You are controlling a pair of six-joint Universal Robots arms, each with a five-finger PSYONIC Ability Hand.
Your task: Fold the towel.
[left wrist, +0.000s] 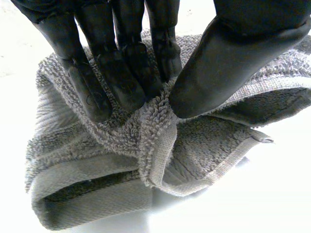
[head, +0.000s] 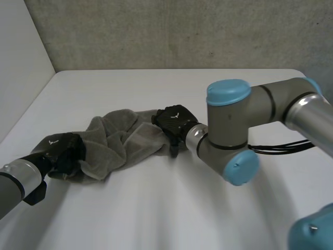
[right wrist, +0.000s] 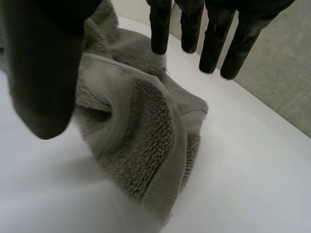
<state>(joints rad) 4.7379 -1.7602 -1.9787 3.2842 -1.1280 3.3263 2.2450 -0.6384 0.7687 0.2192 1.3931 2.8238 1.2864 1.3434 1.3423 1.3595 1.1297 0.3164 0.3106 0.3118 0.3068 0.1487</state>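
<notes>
1. A crumpled grey terry-cloth towel (head: 119, 141) is seen lying in a loose, bunched heap on the white desk (head: 156, 208), stretched between the two hands.
2. No flat layer and no clean fold line can be made out. Hems and edges are rolled over one another, so the folding proper is judged as not yet begun.
3. The left hand (head: 62, 151) is set on the towel's left end. In the left wrist view a ridge of cloth beside a hemmed edge is pinched between the fingers (left wrist: 121, 77) and the thumb, so the towel is grasped there.
4. The right hand (head: 174, 122) is placed at the towel's right end. In the right wrist view its fingers (right wrist: 214, 43) are held straight and well apart from the thumb, with cloth lying below the palm and nothing clamped, so this hand is read as released.
5. Nearly everything is judged to be left: the towel has to be spread flat, its corners found, and one half laid squarely over the other.
</notes>
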